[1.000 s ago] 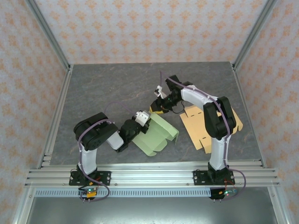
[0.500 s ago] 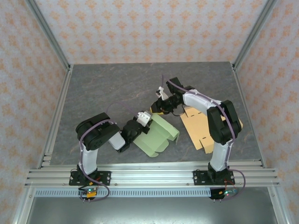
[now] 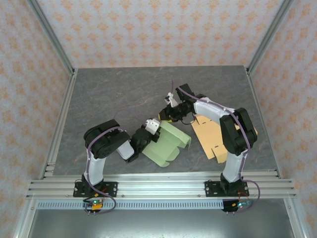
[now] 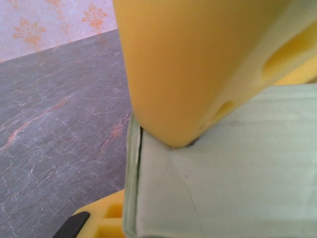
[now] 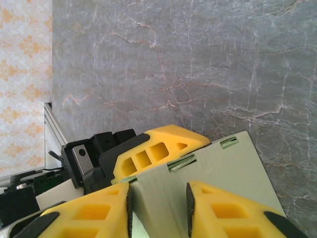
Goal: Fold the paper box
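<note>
The green paper box [image 3: 166, 144] lies half-folded at mid-table, one wall raised. My left gripper [image 3: 148, 130] is shut on its far-left edge. In the left wrist view my gripper [image 4: 141, 181] pinches the green panel [image 4: 237, 168] between the upper finger [image 4: 188, 64] and the lower one. My right gripper [image 3: 167, 115] sits at the box's far corner. In the right wrist view my gripper [image 5: 158, 203] stands partly open over a green flap [image 5: 163, 188], its fingers [image 5: 94, 210] straddling it. The left gripper's yellow finger [image 5: 158, 146] shows just beyond.
A flat brown cardboard blank [image 3: 218, 136] lies right of the green box, under the right arm. Grey marble tabletop [image 3: 114, 94] stretches behind and to the left. Metal frame rails [image 3: 148, 186] run along the near edge.
My right gripper has narrowed a little over the flap, and its arm has shifted slightly. The left arm has edged right, still holding the box edge.
</note>
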{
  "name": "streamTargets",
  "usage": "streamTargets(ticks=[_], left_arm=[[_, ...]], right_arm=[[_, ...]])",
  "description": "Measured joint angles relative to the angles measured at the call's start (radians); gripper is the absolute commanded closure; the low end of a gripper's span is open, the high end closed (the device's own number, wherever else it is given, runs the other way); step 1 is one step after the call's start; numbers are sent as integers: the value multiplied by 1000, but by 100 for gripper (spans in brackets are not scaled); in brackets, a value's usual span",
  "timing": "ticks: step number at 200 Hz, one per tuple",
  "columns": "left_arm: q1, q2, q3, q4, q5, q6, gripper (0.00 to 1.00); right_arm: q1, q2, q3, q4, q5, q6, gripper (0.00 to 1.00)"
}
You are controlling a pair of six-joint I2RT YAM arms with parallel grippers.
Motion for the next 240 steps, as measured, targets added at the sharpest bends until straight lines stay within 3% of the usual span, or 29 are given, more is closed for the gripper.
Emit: streamTargets(ticks=[10, 37, 61, 104, 135, 155, 194, 220, 240], left_arm=[[-4, 0, 0, 0, -16, -2, 100], [-11, 0, 1, -4, -54, -13, 100], [-18, -1, 0, -6, -94, -40, 100], [24, -29, -20, -33, -143, -109, 100], [61, -76, -41, -89, -151, -150, 100], [86, -130, -56, -159, -151, -196, 100], [157, -261, -54, -346, -103, -315, 100], [174, -323, -51, -430, -60, -352, 100], [175, -360, -49, -468, -30, -363, 100]], right_arm=[[1, -4, -9, 16, 2, 11, 66], [5, -12, -27, 50, 19, 39, 50], [16, -44, -63, 71, 69, 69, 44], [-2, -220, -164, 124, 157, 68, 40], [-114, -416, -248, 187, 205, 32, 39], [-188, -535, -334, 225, 282, -19, 37], [-196, -776, -680, 416, 419, -197, 37], [-196, -760, -732, 455, 412, -347, 39], [-195, -706, -714, 494, 314, -447, 40]])
